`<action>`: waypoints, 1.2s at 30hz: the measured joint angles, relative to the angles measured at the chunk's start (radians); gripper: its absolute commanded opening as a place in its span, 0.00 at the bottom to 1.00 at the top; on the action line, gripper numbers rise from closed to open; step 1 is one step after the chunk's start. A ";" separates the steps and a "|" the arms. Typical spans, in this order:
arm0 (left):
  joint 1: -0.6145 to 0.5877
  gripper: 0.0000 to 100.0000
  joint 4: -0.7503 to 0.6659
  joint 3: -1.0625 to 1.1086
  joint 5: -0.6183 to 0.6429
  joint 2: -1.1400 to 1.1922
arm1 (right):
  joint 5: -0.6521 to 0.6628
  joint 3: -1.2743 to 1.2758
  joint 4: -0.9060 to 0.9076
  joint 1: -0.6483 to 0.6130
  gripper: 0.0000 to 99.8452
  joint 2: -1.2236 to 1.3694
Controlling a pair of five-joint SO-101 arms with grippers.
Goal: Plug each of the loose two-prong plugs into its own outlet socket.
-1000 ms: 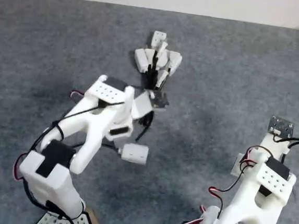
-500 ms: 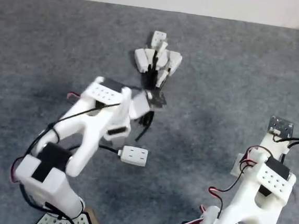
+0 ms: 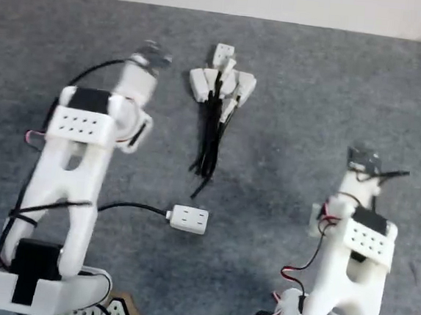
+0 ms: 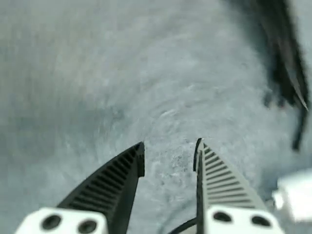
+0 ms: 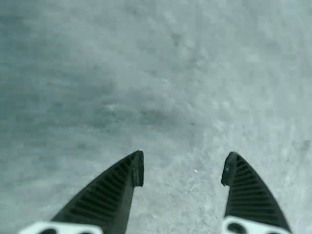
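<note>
Fingers of the left gripper [image 4: 169,146], black and ribbed, stand partly open with nothing between them, above the bare grey carpeted table [image 3: 74,35] at the far left. White rectangular outlet socket block [image 3: 189,219] on a black cable [image 3: 132,207] lies near the centre, well apart from the loose white two-prong plugs [image 3: 221,81] bunched farther back, their black cords [image 3: 210,143] trailing toward it. Right gripper [image 5: 185,157] hovers partly open, empty, over table at the right.

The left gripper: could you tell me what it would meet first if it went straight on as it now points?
Probably only the bare grey carpet: the open left gripper points down at it, with the black cords off to one side, though depth is unclear.
</note>
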 measured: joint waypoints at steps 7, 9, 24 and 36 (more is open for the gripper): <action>-0.061 0.18 -0.221 0.218 0.281 0.000 | -0.112 -0.476 0.140 -0.275 0.26 0.285; -0.063 0.18 -0.284 0.262 0.308 0.000 | -0.169 -0.641 0.144 -0.330 0.26 0.417; -0.064 0.18 -0.701 0.508 0.342 0.000 | -0.605 -1.720 0.163 -0.491 0.26 1.405; -0.048 0.18 -0.732 0.526 0.342 0.000 | -0.804 -2.242 0.404 -0.565 0.26 1.653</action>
